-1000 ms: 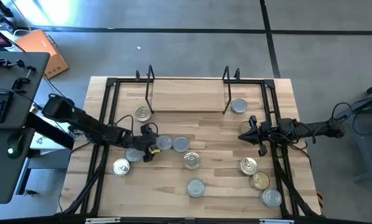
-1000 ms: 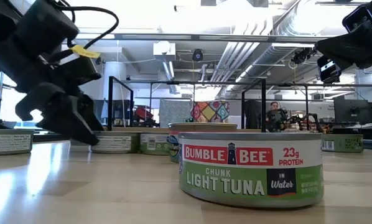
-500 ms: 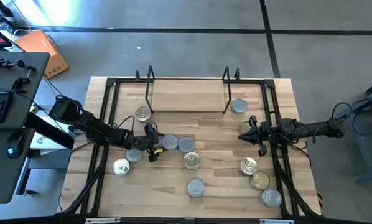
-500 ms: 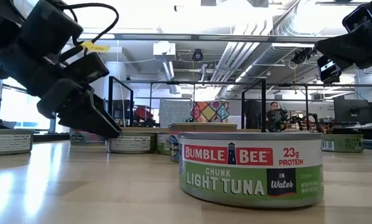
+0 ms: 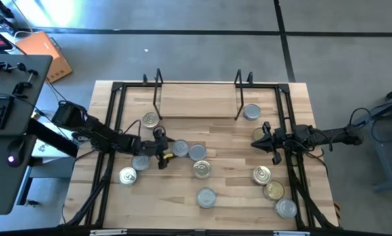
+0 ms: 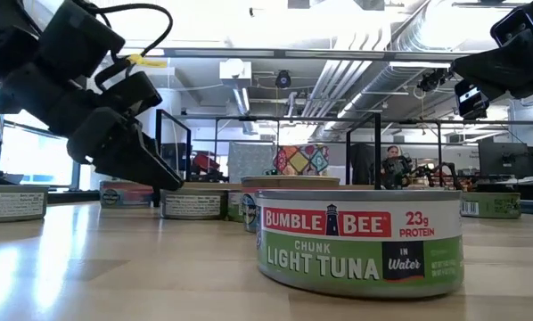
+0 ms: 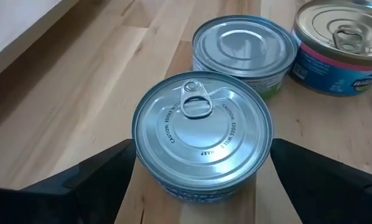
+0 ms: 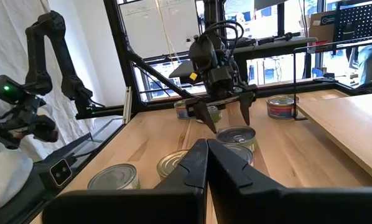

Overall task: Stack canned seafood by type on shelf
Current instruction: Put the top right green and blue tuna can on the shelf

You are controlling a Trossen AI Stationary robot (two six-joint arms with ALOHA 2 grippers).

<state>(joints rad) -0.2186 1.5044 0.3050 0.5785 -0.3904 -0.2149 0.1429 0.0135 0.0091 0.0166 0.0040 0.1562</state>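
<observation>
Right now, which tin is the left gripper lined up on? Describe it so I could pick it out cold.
Start at the shelf and come down to the left gripper, left of table centre. The tin between its open fingers is silver-topped with a ring pull; its nearest neighbour has a plain ringless lid.

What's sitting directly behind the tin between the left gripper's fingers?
Straddled by the open left gripper, the ring-pull tin has a plain-topped silver tin touching it behind, then a blue-labelled ring-pull tin off to one side. The contact line between the first two is hidden.

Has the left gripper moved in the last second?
Yes. The left gripper has shifted toward the table's middle and now brackets a silver tin.
</observation>
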